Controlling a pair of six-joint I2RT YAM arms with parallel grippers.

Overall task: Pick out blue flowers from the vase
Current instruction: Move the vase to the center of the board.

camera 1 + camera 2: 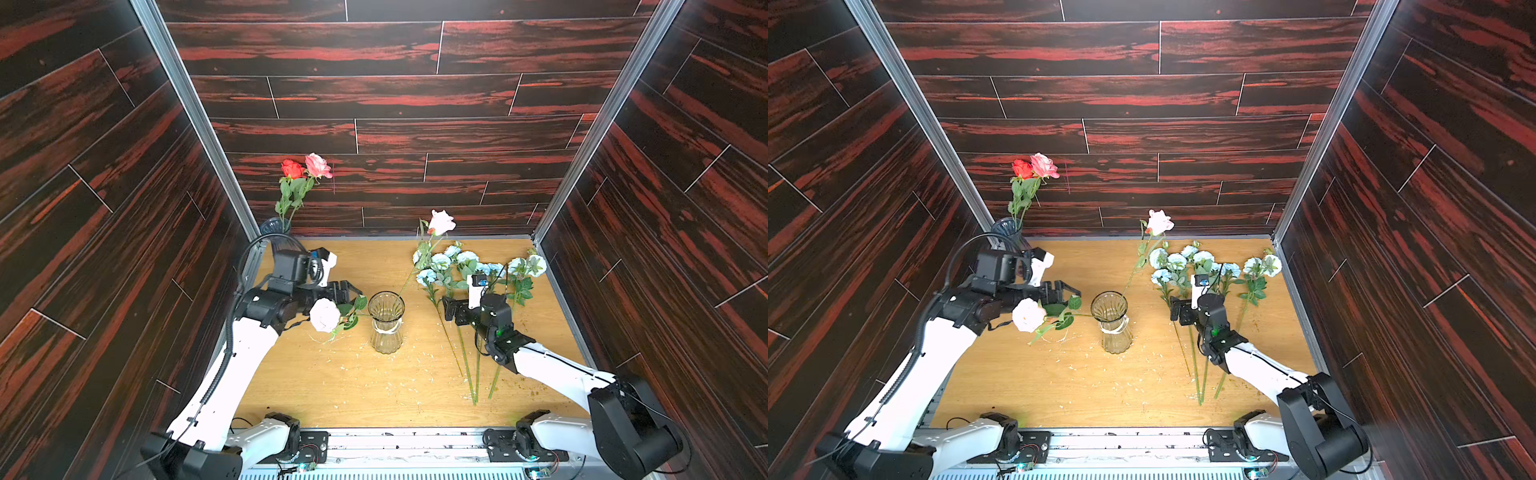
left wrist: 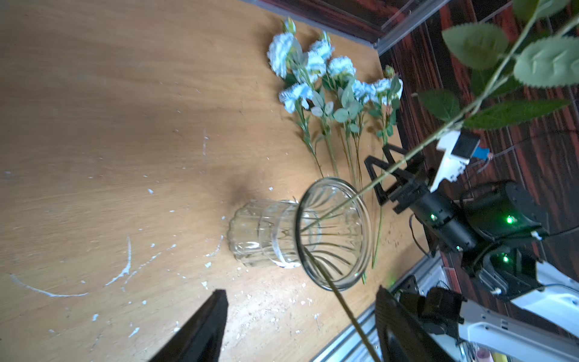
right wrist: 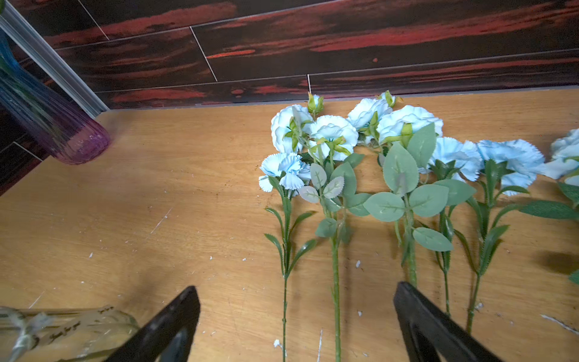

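Several blue flowers (image 1: 465, 266) (image 1: 1187, 262) lie side by side on the wooden table at the right, blooms toward the back wall. The clear glass vase (image 1: 386, 322) (image 1: 1112, 322) stands mid-table and holds only a white rose (image 1: 325, 315) leaning left and a pale pink rose (image 1: 441, 222) leaning back. My left gripper (image 2: 300, 313) is open just left of the vase (image 2: 332, 232); the white rose's stem (image 2: 354, 319) runs between its fingers untouched. My right gripper (image 3: 297, 301) hangs open over the blue flowers' (image 3: 332, 134) stems, two of them between its fingers.
A blue-purple vase (image 1: 274, 226) (image 3: 56, 125) with a red and a pink rose (image 1: 305, 166) stands in the back left corner. White flecks are scattered on the table (image 1: 332, 386). Dark wood-look walls close in three sides.
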